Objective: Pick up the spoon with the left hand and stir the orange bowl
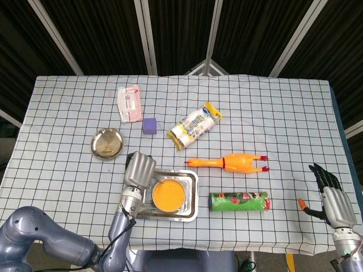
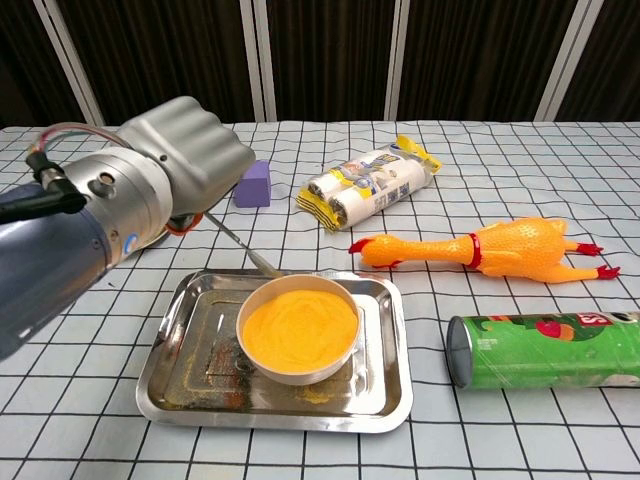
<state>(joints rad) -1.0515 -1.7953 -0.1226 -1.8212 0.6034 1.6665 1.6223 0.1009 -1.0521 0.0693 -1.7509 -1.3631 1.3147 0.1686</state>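
The orange bowl, full of orange stuff, stands in a steel tray near the table's front edge. My left hand is up and to the left of the bowl, holding a metal spoon by its handle. The spoon slopes down to the right, and its tip is at the bowl's far-left rim, outside the orange filling. My right hand hovers at the table's right edge, fingers apart and holding nothing.
A rubber chicken and a green can lie right of the tray. Behind it are a snack pack, a purple cube, a small metal dish and a pink pack.
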